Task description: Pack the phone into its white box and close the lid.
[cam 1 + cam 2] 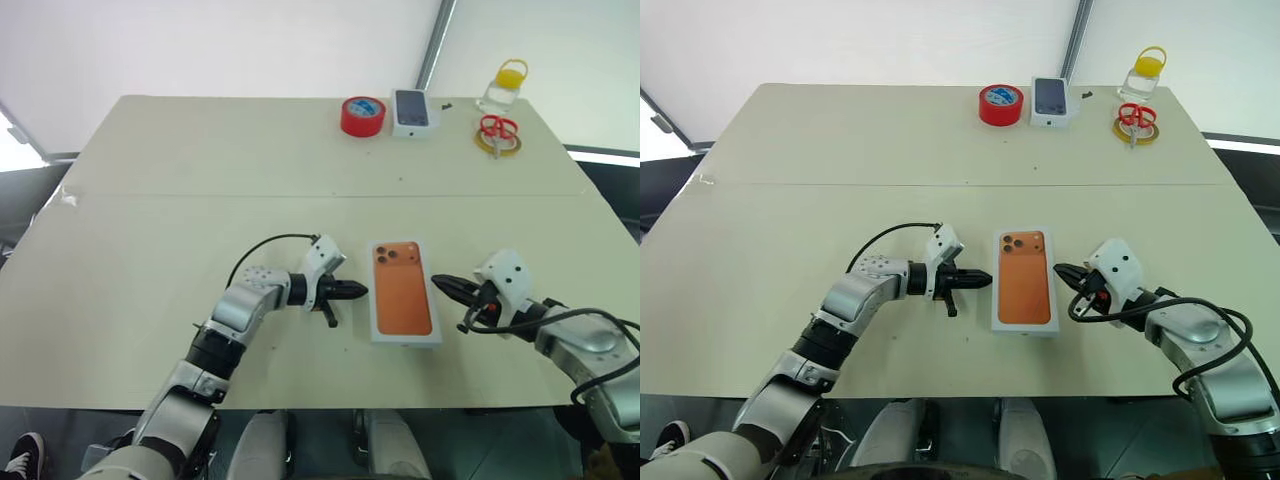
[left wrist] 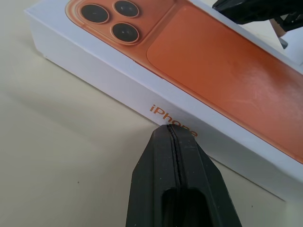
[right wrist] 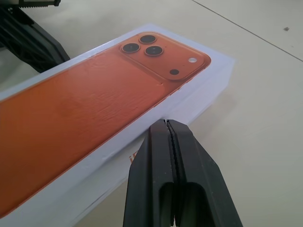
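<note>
White box (image 1: 405,340) sits mid-desk (image 1: 200,180) near the front edge, orange phone (image 1: 402,295) back showing on top, so it looks about packed. Left gripper (image 1: 355,291) and right gripper (image 1: 440,283) are both pinched shut, one beside each long side, probably to nudge it square.

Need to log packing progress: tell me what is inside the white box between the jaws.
The white box is closed, its orange phone-print lid on top. Whatever is inside is covered and cannot be seen.

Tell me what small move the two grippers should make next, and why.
Probably press both inward against the long sides of the white box to brace it: the left gripper and right gripper, both shut, flank it with tips just beside its walls, orange phone camera side up.
</note>
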